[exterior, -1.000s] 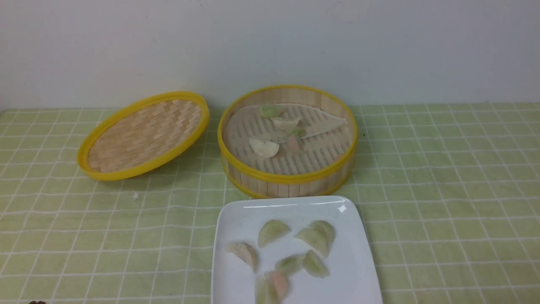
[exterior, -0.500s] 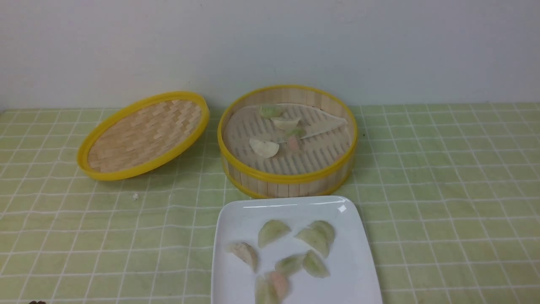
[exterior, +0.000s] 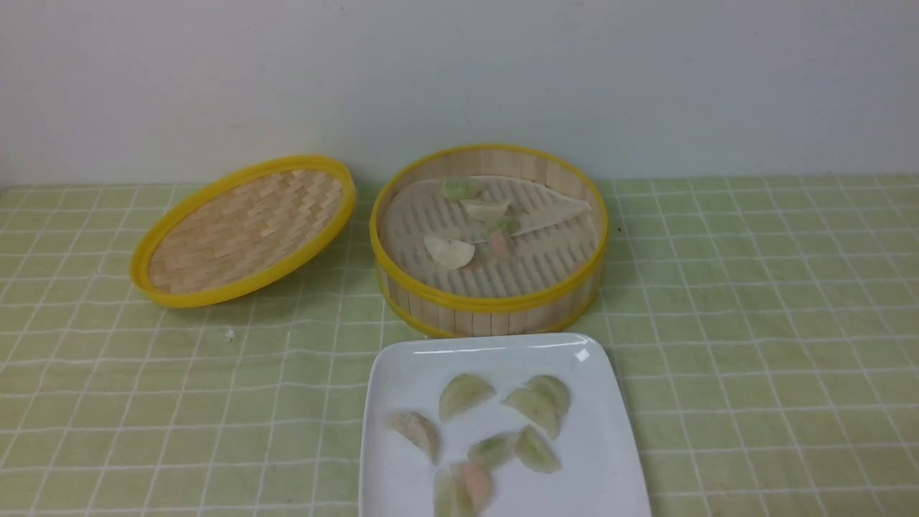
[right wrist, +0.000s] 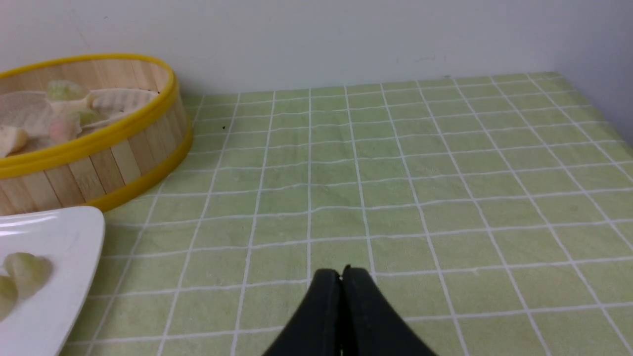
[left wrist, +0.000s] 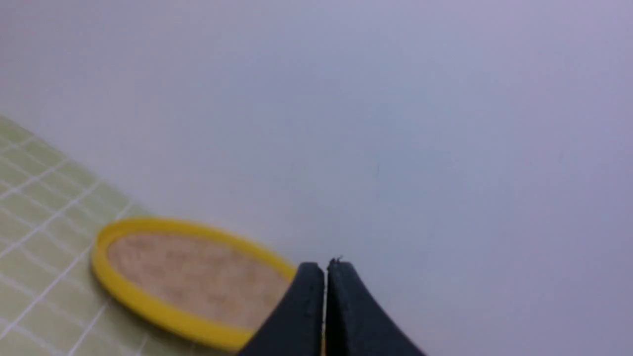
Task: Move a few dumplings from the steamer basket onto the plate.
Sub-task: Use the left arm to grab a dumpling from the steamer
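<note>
The steamer basket [exterior: 488, 301] stands at the table's middle, its whitish liner folded back, with several dumplings [exterior: 450, 251] inside. Right in front of it lies the white square plate [exterior: 596, 445], carrying several dumplings [exterior: 465, 393], mostly pale green, one pinkish. Neither arm shows in the front view. My left gripper [left wrist: 325, 269] is shut and empty, pointing toward the wall beside the lid. My right gripper [right wrist: 341, 274] is shut and empty, low over bare tablecloth to the right of the plate [right wrist: 59, 232] and the basket [right wrist: 99, 163].
The shallow woven lid [exterior: 244, 230] with a yellow rim leans tilted to the left of the basket, also seen from the left wrist as lid [left wrist: 188, 277]. A green checked cloth [exterior: 754, 323] covers the table. A white wall [exterior: 459, 72] runs along the back.
A small dark tip at the front view's bottom-left corner has dropped out of sight. Nothing else has moved.
</note>
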You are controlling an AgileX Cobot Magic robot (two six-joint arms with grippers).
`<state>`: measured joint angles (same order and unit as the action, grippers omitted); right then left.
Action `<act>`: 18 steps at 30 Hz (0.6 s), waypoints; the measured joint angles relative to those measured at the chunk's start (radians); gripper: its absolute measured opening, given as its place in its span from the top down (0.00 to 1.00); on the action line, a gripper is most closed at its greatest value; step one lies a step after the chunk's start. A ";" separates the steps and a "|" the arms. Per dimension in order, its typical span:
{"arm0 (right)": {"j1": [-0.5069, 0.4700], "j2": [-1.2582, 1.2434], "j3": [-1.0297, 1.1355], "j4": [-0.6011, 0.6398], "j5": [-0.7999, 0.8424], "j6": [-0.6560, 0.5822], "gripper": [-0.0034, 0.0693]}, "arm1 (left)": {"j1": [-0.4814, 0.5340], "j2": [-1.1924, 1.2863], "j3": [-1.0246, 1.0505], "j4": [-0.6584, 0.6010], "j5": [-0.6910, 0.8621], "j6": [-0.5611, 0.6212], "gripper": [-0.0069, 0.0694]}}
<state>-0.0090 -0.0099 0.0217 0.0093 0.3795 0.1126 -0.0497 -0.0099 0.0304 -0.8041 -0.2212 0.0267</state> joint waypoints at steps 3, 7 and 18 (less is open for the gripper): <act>0.007 0.000 0.008 0.135 -0.114 0.056 0.97 | 0.000 0.000 -0.040 -0.062 -0.089 -0.010 0.92; 0.010 0.000 0.008 0.376 -0.333 0.175 0.97 | 0.000 0.012 -0.208 0.054 -0.004 -0.012 0.92; 0.010 0.000 0.008 0.728 -0.604 0.228 0.97 | 0.000 0.617 -0.968 0.277 0.977 0.091 0.92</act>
<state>0.0006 -0.0099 0.0295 0.7376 -0.2241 0.3407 -0.0497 0.6069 -0.9375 -0.5272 0.7556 0.1173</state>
